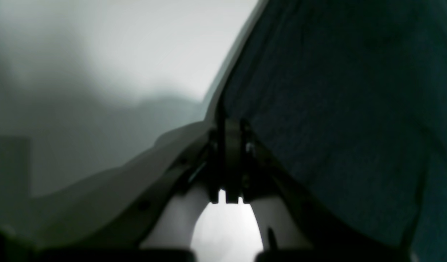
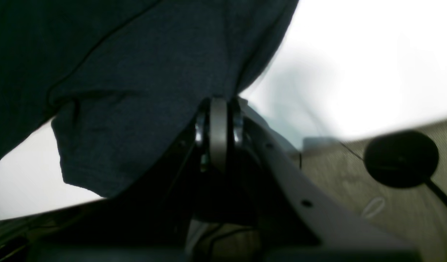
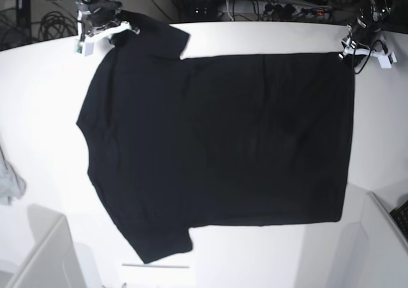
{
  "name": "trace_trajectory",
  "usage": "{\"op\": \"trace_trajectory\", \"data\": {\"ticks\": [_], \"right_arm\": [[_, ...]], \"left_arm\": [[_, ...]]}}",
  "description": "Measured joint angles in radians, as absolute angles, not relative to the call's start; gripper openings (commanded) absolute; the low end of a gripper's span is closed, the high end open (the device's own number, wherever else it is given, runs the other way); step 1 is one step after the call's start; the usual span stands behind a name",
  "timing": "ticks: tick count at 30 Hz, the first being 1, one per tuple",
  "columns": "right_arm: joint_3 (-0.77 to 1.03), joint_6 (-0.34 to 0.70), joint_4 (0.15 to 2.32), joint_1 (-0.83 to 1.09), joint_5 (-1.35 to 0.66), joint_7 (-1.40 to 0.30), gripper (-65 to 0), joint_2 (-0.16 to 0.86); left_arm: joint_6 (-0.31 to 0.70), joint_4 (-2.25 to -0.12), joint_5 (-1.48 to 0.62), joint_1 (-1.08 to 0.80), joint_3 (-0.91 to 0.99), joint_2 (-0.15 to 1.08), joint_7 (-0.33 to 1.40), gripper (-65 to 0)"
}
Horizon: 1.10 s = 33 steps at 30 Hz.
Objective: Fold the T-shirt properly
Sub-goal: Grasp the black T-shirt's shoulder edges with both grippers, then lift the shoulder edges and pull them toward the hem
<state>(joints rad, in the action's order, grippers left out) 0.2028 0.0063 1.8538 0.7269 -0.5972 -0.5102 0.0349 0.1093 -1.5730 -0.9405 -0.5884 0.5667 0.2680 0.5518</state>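
T-shirt (image 3: pixel 217 154) is lying spread flat on the white table (image 3: pixel 38 109), plain black side up, sleeves toward the grey cloth (image 3: pixel 9 183) at the table's edge. At the T-shirt's far corners both pincers are gripping cloth: left pincer (image 3: pixel 349 49) is clenching the far hem corner (jaws pressed together in its wrist view), right pincer (image 3: pixel 105 33) is clamping the far shoulder, fabric draping over it.
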Motion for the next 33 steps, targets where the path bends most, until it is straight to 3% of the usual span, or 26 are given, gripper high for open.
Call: {"op": "trace_trajectory", "data": {"ticks": [9, 14, 28, 33], "right_arm": [[0.202, -0.009, 1.954, 0.800, -0.586, -0.537, -65.0, 0.035], [0.202, -0.009, 1.987, 0.798, -0.588, -0.536, -65.0, 0.032], [0.201, -0.009, 1.988, 0.655, -0.595, -0.544, -65.0, 0.040], [0.201, -0.012, 1.988, 0.590, -0.591, -0.565, -65.0, 0.041]], "left_arm": [[0.109, -1.732, -0.781, -0.685, 0.567, 0.260, 0.559, -65.0], [0.111, -1.853, -0.625, -0.690, 0.577, 0.171, 0.568, -65.0], [0.111, -1.927, -0.603, -0.615, 0.601, 0.154, 0.570, -65.0], [0.109, -1.918, -0.605, -0.533, 0.605, 0.153, 0.665, -65.0]]}}
